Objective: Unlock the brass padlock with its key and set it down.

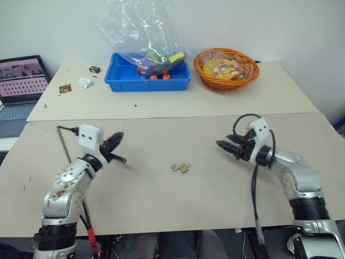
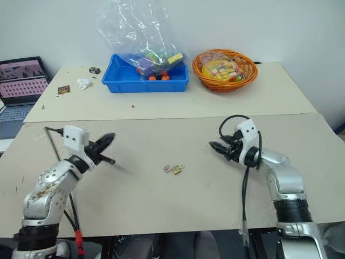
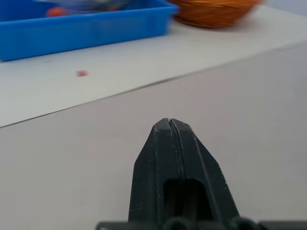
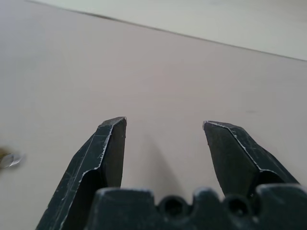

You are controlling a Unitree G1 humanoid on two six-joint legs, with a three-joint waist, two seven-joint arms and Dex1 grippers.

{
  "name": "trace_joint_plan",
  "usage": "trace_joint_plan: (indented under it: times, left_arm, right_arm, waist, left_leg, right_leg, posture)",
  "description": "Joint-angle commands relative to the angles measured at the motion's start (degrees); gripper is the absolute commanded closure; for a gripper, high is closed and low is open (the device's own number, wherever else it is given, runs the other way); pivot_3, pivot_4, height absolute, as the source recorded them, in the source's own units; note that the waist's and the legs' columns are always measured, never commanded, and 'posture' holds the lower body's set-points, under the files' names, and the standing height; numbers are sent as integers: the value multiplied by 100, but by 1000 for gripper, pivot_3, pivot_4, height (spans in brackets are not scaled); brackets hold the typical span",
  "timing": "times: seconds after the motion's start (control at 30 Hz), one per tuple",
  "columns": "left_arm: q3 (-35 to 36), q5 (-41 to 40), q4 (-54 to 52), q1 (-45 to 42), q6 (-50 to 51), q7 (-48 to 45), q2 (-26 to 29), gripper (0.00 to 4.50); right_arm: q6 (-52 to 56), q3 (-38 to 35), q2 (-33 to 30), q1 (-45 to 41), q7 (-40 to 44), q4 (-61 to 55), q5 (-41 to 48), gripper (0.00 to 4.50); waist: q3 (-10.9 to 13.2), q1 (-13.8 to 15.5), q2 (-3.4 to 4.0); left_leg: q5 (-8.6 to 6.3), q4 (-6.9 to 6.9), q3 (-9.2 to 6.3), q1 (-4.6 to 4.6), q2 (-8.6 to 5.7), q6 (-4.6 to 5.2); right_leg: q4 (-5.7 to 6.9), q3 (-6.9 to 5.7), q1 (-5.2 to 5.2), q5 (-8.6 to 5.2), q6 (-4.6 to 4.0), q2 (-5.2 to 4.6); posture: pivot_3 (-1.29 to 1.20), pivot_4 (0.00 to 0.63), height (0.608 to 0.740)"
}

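Centrally, on the near tabletop [image 1: 161, 205], the brass padlock [image 1: 184, 169] is seen lying flat, with the key [image 1: 174, 167] just beside it on the robot's left (whether the two touch or the key sits in the lock cannot be told). Both lie roughly midway between the two arms, well apart from each. The left gripper [image 1: 119, 147] is held above the table to the left of the lock, and its black fingers [image 3: 169, 143] are pressed together with nothing between them. The right gripper [image 1: 222, 147] is held above the table to the right of the lock, pointing toward the middle; its fingers [image 4: 111, 143] are spread apart with bare tabletop between them, and nothing is gripped. At the edge of the right wrist view a small blurred metallic glint [image 4: 9, 159] is caught, most likely the lock or key. On the far table [image 1: 259, 97] a blue tray [image 1: 124, 81] holding a clear plastic bag of toys [image 1: 153, 56] is set beside an orange wicker basket [image 1: 207, 78] of colourful items. A laptop [image 1: 21, 81] is placed off to the left.
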Motion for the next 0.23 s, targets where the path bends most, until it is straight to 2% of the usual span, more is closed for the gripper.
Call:
trace_joint_plan:
  times: [0.03, 0.13, 0.23]
  left_arm:
    - [819, 250, 337, -5, -449, 1066, -301, 4500]
    - [1320, 242, 648, 109, -769, 1537, -567, 4500]
    - [1458, 266, 918, 128, -972, 1608, -640, 4500]
  right_arm:
    - [-322, -578, -14, -129, -855, 366, -328, 1394]
    - [-330, -1035, 9, -90, -1724, 780, -541, 1394]
    - [-255, -1492, 188, -133, -2241, 957, -409, 1394]
  waist:
    - [0, 8, 0]
    - [-1, 39, 1]
    - [0, 46, 0]
  left_leg:
    - [-5, 0, 0, -3, 0, -3]
    - [-9, 1, 7, -2, -1, -1]
    - [-9, 1, 14, 1, 1, -1]
  right_leg:
    - [-1, 0, -3, 0, 0, 0]
    - [-2, 0, -4, 0, 0, -2]
    - [0, 2, -2, 3, -4, -3]
  posture:
    - [0, 150, 740]
    - [0, 150, 740]
    - [0, 150, 740]
